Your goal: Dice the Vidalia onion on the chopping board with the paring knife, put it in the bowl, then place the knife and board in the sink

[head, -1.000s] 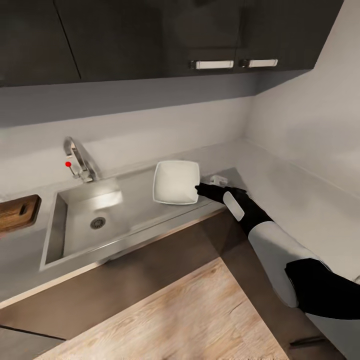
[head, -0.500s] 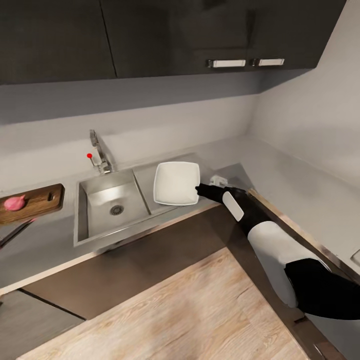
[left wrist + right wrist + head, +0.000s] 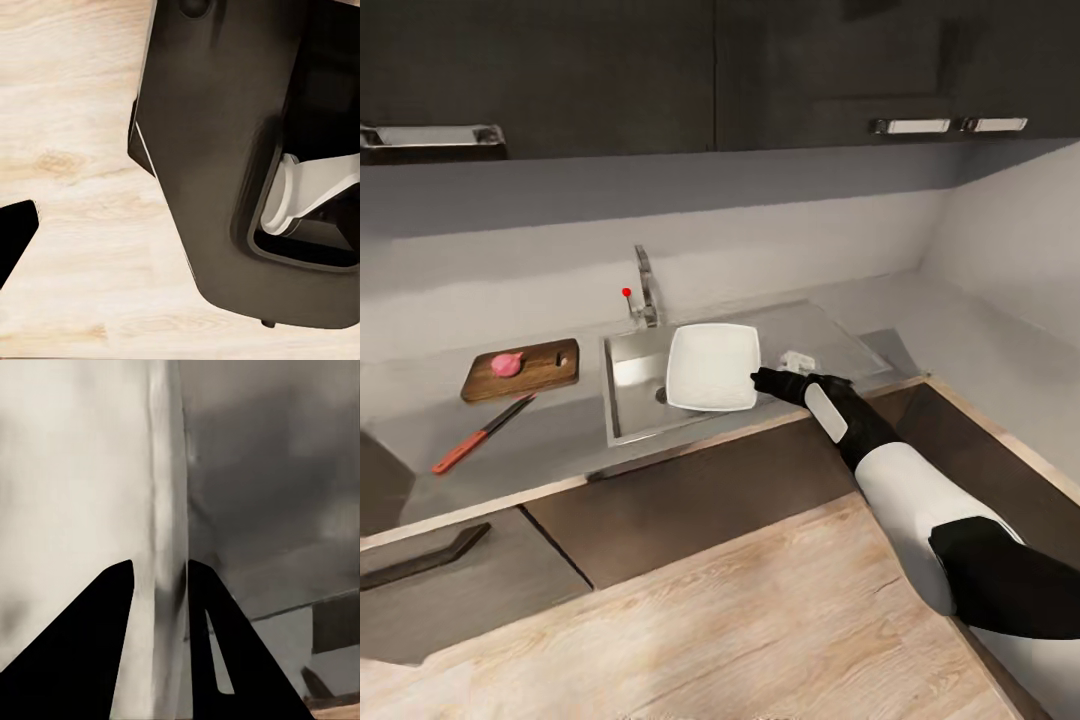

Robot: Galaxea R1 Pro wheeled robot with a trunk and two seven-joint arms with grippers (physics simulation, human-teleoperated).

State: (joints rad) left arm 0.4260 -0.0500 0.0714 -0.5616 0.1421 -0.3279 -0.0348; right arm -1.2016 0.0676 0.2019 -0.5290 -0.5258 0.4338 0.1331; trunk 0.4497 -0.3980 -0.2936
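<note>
While the right hand [image 3: 757,377] pinches its rim, the bowl [image 3: 712,366] (white) hangs over the sink [image 3: 628,405].

My right gripper [image 3: 757,377] grips the bowl [image 3: 712,365], which hangs over the sink [image 3: 632,385] and blocks its basin. The countertop [image 3: 560,430] between paring knife [image 3: 482,434] and sink lies open.

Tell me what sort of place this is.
A home kitchen, most likely: a steel sink with a tap is set into a grey countertop, with a chopping board beside it and dark wall cabinets above.
</note>
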